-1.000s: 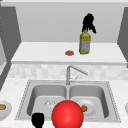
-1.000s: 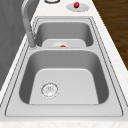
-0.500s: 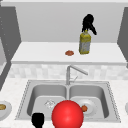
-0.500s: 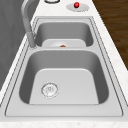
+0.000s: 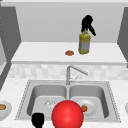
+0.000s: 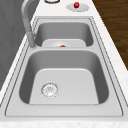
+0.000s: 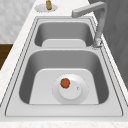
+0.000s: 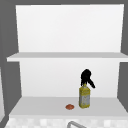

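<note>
Front view: the right hand (image 5: 87,23) sits on the neck of a yellow bottle (image 5: 84,43), fingers curled round its top; the bottle stands upright on the shelf (image 5: 37,53), well above the sink (image 5: 67,90). The left hand (image 5: 38,119) hangs at the sink's front edge, beside a red ball (image 5: 67,114); whether its fingers are spread or curled cannot be told.

Upper view: the right hand (image 8: 86,76) caps the bottle (image 8: 84,98); a small orange thing (image 8: 70,107) lies just left of it.

Bottle (image 5: 84,43) on shelf (image 5: 45,53) (above sink (image 5: 67,98))
</note>
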Available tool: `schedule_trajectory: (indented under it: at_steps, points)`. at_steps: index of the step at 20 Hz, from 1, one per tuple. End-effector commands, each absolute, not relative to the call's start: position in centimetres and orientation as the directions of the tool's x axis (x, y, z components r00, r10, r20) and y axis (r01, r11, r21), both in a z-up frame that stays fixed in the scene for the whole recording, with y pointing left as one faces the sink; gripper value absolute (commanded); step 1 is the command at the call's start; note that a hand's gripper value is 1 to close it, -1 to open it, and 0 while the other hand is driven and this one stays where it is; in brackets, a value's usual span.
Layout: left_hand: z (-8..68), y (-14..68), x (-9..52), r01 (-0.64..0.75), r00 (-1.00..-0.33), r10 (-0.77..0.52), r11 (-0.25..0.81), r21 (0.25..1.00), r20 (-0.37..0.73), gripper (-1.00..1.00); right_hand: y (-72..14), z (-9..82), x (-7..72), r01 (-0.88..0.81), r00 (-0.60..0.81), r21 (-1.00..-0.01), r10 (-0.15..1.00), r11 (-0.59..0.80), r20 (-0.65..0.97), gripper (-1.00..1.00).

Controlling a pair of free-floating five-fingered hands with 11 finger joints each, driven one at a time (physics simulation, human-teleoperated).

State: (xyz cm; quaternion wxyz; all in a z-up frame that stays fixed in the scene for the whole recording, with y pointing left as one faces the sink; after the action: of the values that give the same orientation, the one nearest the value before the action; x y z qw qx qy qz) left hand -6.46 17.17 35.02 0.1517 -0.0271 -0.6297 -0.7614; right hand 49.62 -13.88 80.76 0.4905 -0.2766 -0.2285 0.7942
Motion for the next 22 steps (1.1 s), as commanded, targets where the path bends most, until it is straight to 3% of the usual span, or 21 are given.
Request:
schedule_trajectory:
  at_steps: [1,13,22]
  points:
    - [35.0,17.2,-6.5,0.265,-0.953,-0.197,-0.161,0.951,0.232,0.00,-13.5,80.4,49.4,-0.651,-0.365,-0.636,0.906,-0.414,-0.216,-1.00]
    - [35.0,17.2,-6.5,0.265,-0.953,-0.197,-0.161,0.951,0.232,0.00,-13.1,80.7,49.4,-0.601,-0.386,-0.663,0.888,-0.447,-0.249,-1.00]
    - [35.0,17.2,-6.5,0.265,-0.953,-0.197,-0.161,0.951,0.232,0.00,-12.0,80.4,54.1,-0.621,-0.389,-0.646,0.890,-0.444,-0.239,-1.00]
